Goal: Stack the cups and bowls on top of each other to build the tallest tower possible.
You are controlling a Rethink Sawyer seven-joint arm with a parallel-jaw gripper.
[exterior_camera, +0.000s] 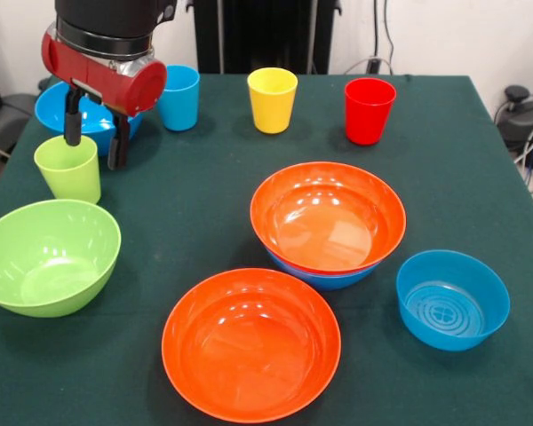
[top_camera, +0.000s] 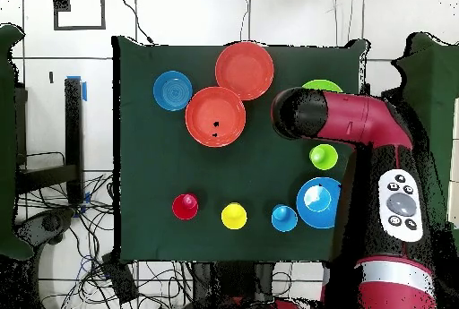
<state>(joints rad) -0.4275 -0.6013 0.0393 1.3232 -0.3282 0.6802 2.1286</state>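
Front view shows the gripper [exterior_camera: 95,133] hanging above the table's [exterior_camera: 204,213] left side, its two black fingers [exterior_camera: 73,120] spread apart and holding nothing. Both fingers hang high above the table, nearer the camera than the green cup [exterior_camera: 68,168]; neither touches it. Behind the gripper sits a blue bowl [exterior_camera: 58,108], partly hidden by the red wrist. Along the far edge stand the blue cup [exterior_camera: 178,97], the yellow cup [exterior_camera: 272,99] and the red cup [exterior_camera: 369,110], upright and well apart. The green bowl [exterior_camera: 46,256] lies near the left edge, just in front of the green cup. At mid-table an orange bowl [exterior_camera: 329,216] rests nested in a second blue bowl [exterior_camera: 324,277], the only stack so far. Another orange bowl [exterior_camera: 250,343] sits alone at the near edge, and the small blue bowl [exterior_camera: 452,299] at the right.

Overhead view has the arm [top_camera: 359,122] reaching across the table's side, covering part of the green bowl [top_camera: 323,84].
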